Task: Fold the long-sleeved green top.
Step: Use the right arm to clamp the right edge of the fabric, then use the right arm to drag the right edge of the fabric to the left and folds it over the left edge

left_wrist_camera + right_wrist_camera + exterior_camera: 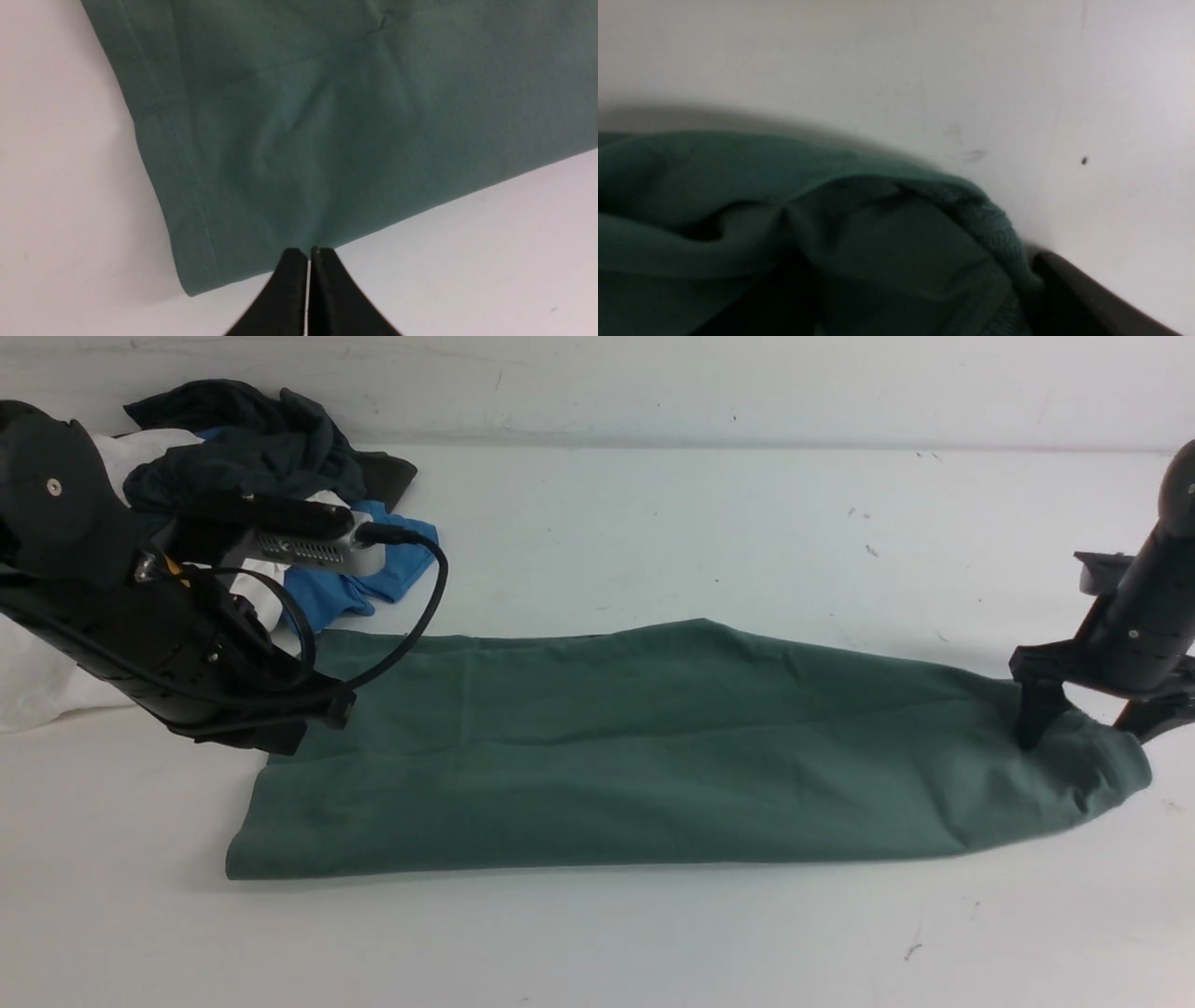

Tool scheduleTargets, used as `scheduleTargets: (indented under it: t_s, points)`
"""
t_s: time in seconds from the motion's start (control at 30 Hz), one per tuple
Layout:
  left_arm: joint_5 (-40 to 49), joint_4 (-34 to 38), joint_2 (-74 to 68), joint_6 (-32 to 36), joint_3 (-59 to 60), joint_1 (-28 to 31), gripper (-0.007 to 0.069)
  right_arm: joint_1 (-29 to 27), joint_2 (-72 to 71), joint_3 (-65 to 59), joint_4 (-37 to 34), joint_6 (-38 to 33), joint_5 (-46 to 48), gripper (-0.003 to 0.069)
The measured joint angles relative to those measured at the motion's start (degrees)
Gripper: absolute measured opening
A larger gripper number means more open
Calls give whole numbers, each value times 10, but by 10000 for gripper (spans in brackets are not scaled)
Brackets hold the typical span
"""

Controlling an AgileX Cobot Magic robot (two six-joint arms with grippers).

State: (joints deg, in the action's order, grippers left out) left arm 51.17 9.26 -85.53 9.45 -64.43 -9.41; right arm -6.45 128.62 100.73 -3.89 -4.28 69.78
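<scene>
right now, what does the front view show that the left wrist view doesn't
Front only: a heap of dark charcoal, blue and white clothes far left; the right end effector, jaws apart, at the sage-green cotton long-sleeved top's right end. Both: the left end effector, tips closed, above the top's edge by its stitched hem; the top on the white table.

Left arm (pixel 140 616): reaches over the cloth, angled forward and inward. Left gripper (pixel 309 254): jaws pressed together, only a hairline slit between them. Right arm (pixel 1148 607): comes down steeply at the far right. Right gripper (pixel 1078 735): jaws spread wide, tips pointing down.
</scene>
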Motion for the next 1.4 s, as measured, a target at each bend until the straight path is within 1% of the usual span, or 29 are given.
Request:
scheduleTargets:
  t_s: [0.03,0.13,0.17,0.2,0.27,0.3,0.37,0.4,0.43,0.57,0.63,0.7,0.77,0.87,0.9,0.93,1.07,1.1,1.13,1.17,1.23,1.27,1.3,1.4]
  points:
    - [0,0,0,0,0,0,-4,1,0,0,0,-1,0,518]
    - [0,0,0,0,7,0,-4,4,-1,1,-3,-10,0,179]
    - [0,0,0,0,7,0,-4,4,-2,1,-1,-7,0,119]
    - [0,0,0,0,7,0,-4,4,-7,0,8,-4,0,79]
    - [6,-1,0,0,7,0,-4,-1,-25,-2,39,10,1,70]
    - [7,-2,0,0,7,0,-4,-2,-27,-2,39,12,1,70]
    - [20,-4,0,0,7,0,-4,-18,-68,-2,98,43,2,72]
    - [21,-4,0,0,7,0,-4,-21,-76,-2,102,43,2,72]
    - [25,-4,0,0,7,0,-4,-29,-107,-2,135,48,2,72]
    - [27,-4,1,0,7,0,-4,-32,-162,4,151,50,9,72]
    - [27,2,3,0,7,0,-4,-21,-195,19,134,52,15,72]
    - [27,7,4,0,7,0,-4,2,-217,33,108,58,16,72]
    - [27,14,4,0,7,0,-4,37,-233,45,78,73,19,72]
    - [27,26,4,1,7,0,-4,108,-241,63,34,103,22,72]
    - [27,32,4,3,7,0,-4,140,-241,68,16,117,22,72]
    - [27,34,4,5,7,0,-4,156,-241,69,4,126,22,72]
    - [27,54,4,24,7,0,-4,249,-225,72,-39,160,22,72]
    - [27,56,4,26,7,0,-4,254,-223,72,-39,160,22,72]
    - [27,66,4,31,7,0,-4,291,-209,72,-48,177,22,72]
    - [27,68,4,33,7,0,-4,291,-209,72,-48,179,22,72]
    - [27,78,4,46,7,0,-4,339,-183,72,-52,207,19,72]
    - [27,79,4,47,7,0,-4,342,-181,72,-52,208,19,72]
    - [27,82,4,50,7,0,-4,363,-165,73,-57,223,9,72]
    - [27,85,4,51,7,0,-4,388,-141,74,-67,232,-14,72]
